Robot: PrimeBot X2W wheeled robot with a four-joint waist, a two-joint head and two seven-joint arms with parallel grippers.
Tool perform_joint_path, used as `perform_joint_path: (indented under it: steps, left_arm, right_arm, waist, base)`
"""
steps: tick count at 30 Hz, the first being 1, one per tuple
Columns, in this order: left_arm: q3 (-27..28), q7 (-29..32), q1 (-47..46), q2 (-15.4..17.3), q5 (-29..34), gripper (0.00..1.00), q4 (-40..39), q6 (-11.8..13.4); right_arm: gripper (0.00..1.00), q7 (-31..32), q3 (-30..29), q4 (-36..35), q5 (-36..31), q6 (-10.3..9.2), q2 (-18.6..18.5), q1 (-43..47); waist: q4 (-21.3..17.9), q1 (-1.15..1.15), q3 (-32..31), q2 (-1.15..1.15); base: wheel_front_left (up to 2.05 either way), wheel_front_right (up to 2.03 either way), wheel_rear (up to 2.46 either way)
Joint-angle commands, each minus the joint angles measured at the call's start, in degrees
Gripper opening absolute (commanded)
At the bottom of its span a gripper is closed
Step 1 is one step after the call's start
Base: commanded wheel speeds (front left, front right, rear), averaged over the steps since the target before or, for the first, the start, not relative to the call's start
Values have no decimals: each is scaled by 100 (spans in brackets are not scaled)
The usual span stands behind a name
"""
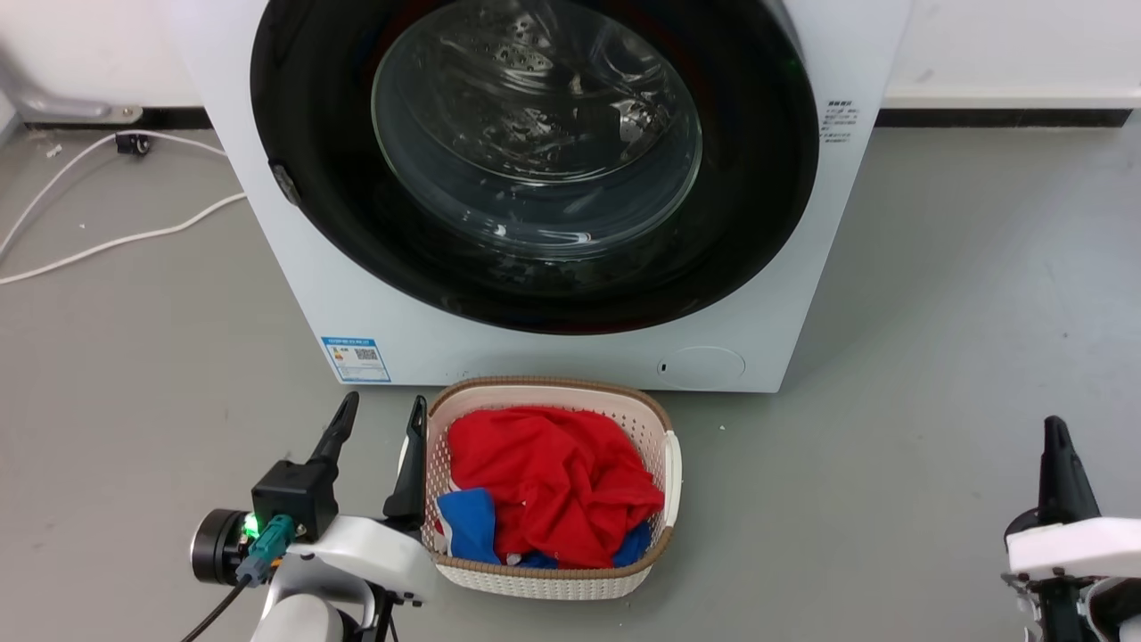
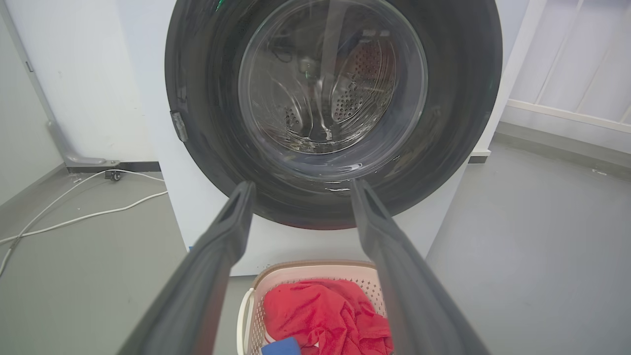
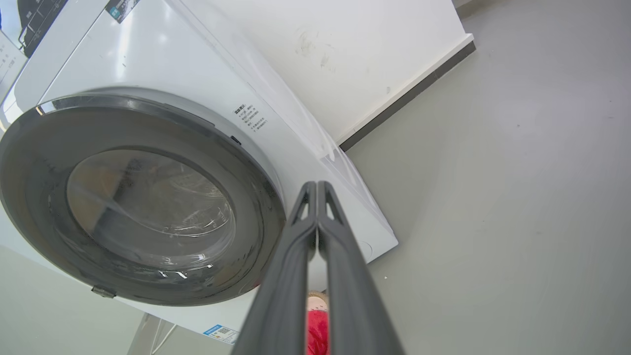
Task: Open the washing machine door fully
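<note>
The white washing machine (image 1: 357,294) stands ahead of me on the grey floor. Its round glossy black door (image 1: 767,178) stands slightly ajar, its right edge off the front, with the clear glass window (image 1: 535,134) at its centre. In the left wrist view the door (image 2: 453,98) is straight ahead beyond my fingers. My left gripper (image 1: 381,412) is open, low at the left, well short of the door and beside the basket. My right gripper (image 1: 1056,428) sits low at the far right with its fingers pressed together, empty; the right wrist view shows the door (image 3: 29,197) at an angle.
A white laundry basket (image 1: 655,419) holding red and blue clothes sits on the floor right before the machine. White cables (image 1: 116,241) trail over the floor at the left. A wall with a dark skirting (image 1: 998,116) runs behind. Open floor lies to the right.
</note>
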Motion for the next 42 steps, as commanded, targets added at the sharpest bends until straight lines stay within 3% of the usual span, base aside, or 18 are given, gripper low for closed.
perform_joint_path:
  steps: [1, 2, 9, 17, 21, 28, 35, 42]
  left_arm:
    - [16, -15, -112, -20, -21, 100, -26, -5]
    - [22, -15, -133, -25, -20, 100, -39, -10]
    - [96, -15, -318, -75, -13, 100, -263, -4]
    - [82, -15, -630, -132, -16, 100, -471, 27]
    - [44, -15, -813, -155, -48, 100, -521, 31]
    - [-93, -15, -1080, -170, -83, 100, -593, 57]
    - [-293, -15, -1304, -172, -190, 100, -760, 158]
    - [-525, -15, -1531, -174, -307, 100, -924, 271]
  right_arm:
    - [0, -38, -56, 112, 299, 2, 2, -162]
    - [0, -75, -128, 218, 337, 2, 3, -221]
    - [0, 209, -766, 893, 2206, 2, -53, -1128]
    - [0, 1294, -1686, 1750, 4450, 2, -415, -2645]
    - [0, 1898, -1879, 2199, 5044, 2, -745, -3418]
    - [0, 3070, -1395, 2876, 5230, 2, -1141, -4820]
    - [0, 3903, -623, 3511, 4775, 2, -1366, -6130]
    - [0, 4293, -43, 4335, 4106, 2, -1573, -7230]
  waist:
    - [19, 0, 66, 0]
    - [30, 0, 112, 0]
    - [99, 0, 586, 0]
    - [236, 0, 1194, 0]
    - [333, 0, 1449, 0]
    - [477, 0, 1796, 0]
    - [616, 0, 2170, 0]
    - [800, 0, 2618, 0]
  base:
    - [0, 0, 0]
    - [0, 0, 0]
    - [0, 0, 0]
    - [0, 0, 0]
    - [0, 0, 0]
    - [0, 0, 0]
    - [0, 0, 0]
    - [0, 0, 0]
